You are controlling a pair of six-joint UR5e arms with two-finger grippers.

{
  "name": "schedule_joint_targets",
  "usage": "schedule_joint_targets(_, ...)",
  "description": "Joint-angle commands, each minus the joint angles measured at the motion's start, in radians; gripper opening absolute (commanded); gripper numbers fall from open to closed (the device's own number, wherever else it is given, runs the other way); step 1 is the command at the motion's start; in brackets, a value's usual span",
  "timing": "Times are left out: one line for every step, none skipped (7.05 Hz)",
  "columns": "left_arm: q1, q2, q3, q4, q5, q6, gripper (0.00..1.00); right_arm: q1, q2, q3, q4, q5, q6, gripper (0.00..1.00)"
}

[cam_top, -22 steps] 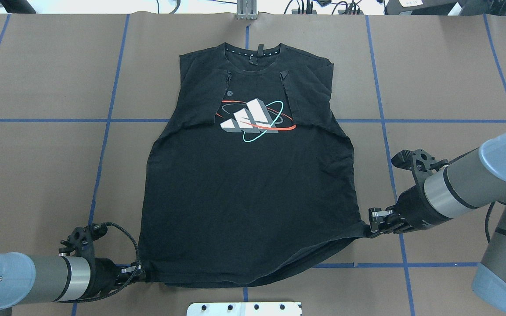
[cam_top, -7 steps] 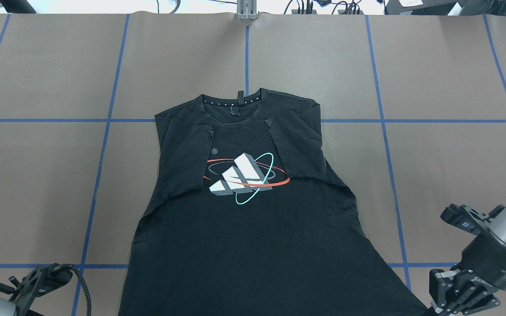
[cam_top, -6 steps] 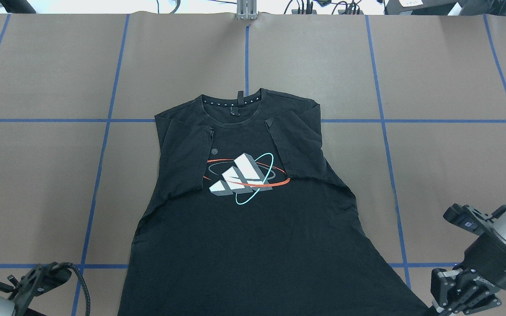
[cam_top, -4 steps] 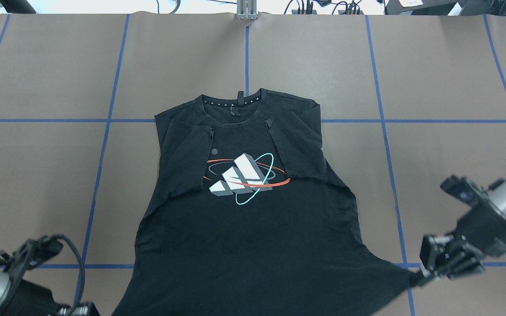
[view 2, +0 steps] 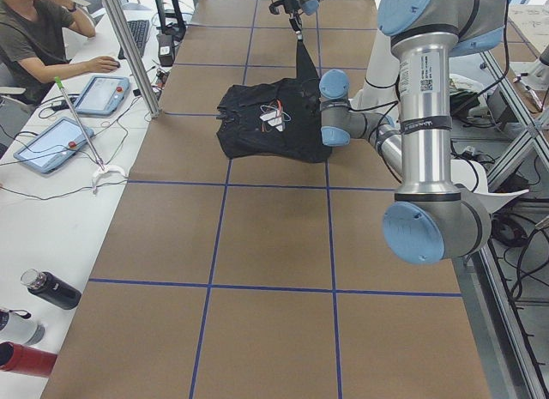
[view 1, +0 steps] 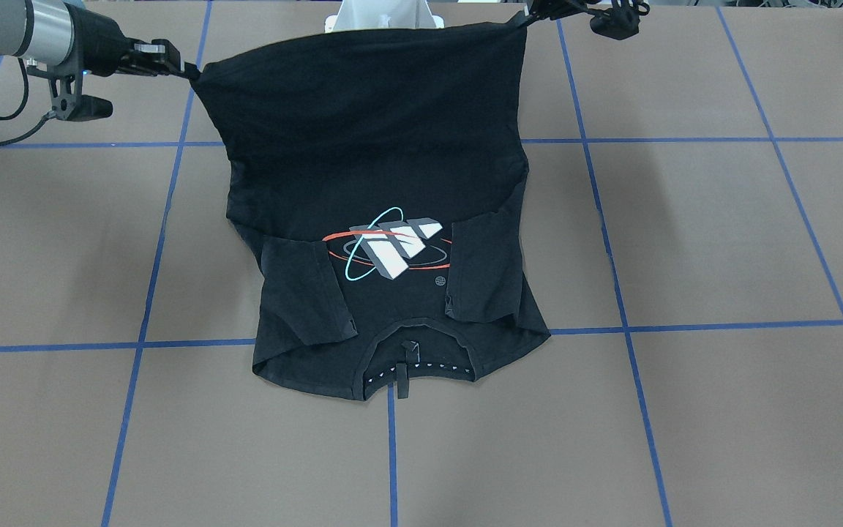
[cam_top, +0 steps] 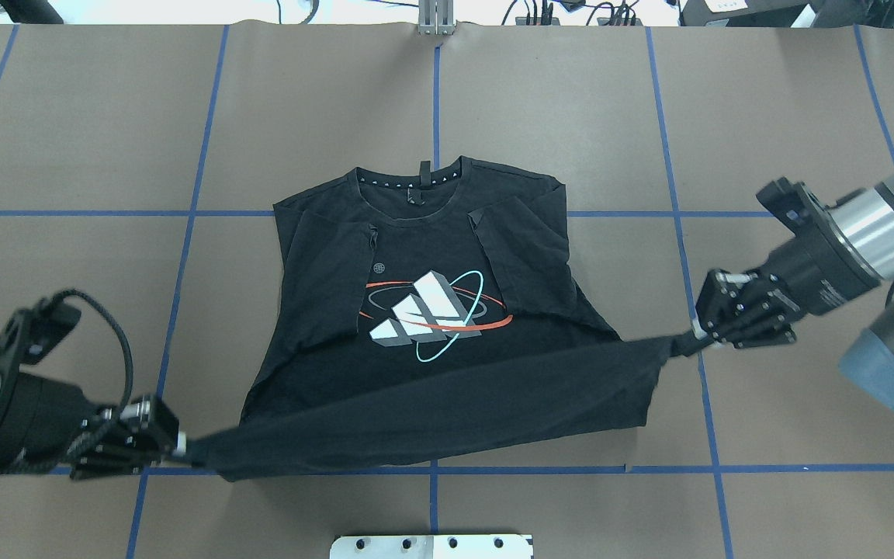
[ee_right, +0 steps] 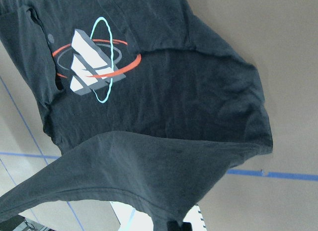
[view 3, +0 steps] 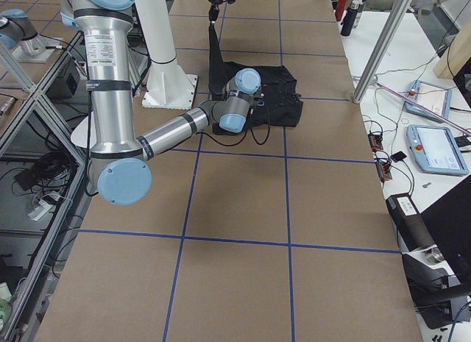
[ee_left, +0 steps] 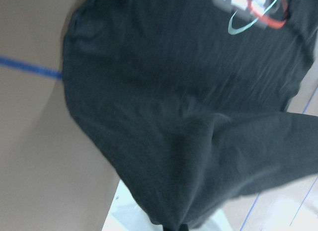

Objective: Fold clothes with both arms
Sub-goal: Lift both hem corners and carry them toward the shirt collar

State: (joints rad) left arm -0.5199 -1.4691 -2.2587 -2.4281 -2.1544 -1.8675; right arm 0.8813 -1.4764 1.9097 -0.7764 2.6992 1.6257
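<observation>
The black T-shirt (cam_top: 431, 388) lies logo (cam_top: 435, 314) up, collar at the far side, both sleeves folded inward. Its hem is lifted off the table and stretched taut between my grippers. My left gripper (cam_top: 177, 449) is shut on the left hem corner. My right gripper (cam_top: 689, 341) is shut on the right hem corner, farther forward than the left. In the front-facing view the T-shirt (view 1: 370, 146) hangs from the right gripper (view 1: 186, 71) and the left gripper (view 1: 531, 16). Both wrist views show draped fabric and some of the table, the left (ee_left: 198, 116) and the right (ee_right: 164, 116).
The brown table (cam_top: 67, 116) carries a blue tape grid. The white robot base plate (cam_top: 431, 546) sits at the near edge. A metal post (cam_top: 435, 17) stands at the far edge. An operator (view 2: 34, 30), tablets and bottles (view 2: 47, 289) are on the side bench.
The T-shirt was dragged toward the robot. Then both grippers rose and carried the hem forward toward the logo, the right one farther than the left.
</observation>
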Motion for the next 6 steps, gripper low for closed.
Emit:
schedule_joint_targets(-0.159,-0.133,0.103,0.017,-0.065,0.001,0.0,0.015,0.089,-0.092,0.002,-0.082,-0.001,0.0)
schedule_joint_targets(-0.199,-0.176,0.157,0.017,-0.067,0.002,0.0,0.036,0.109,-0.116,0.0,-0.122,-0.001,0.0)
schedule_joint_targets(-0.213,-0.216,0.224,0.017,-0.064,0.023,0.0,0.048,0.138,-0.129,0.002,-0.151,0.0,0.0)
schedule_joint_targets(-0.238,-0.249,0.282,0.018,-0.061,0.071,0.0,0.051,0.155,-0.133,-0.001,-0.229,0.002,0.0)
schedule_joint_targets(-0.258,-0.258,0.306,0.018,-0.059,0.074,0.0,0.051,0.162,-0.149,0.0,-0.283,0.0,0.0)
schedule_joint_targets(-0.287,-0.26,0.314,0.02,-0.059,0.074,0.0,0.051,0.178,-0.172,0.0,-0.327,0.0,0.0)
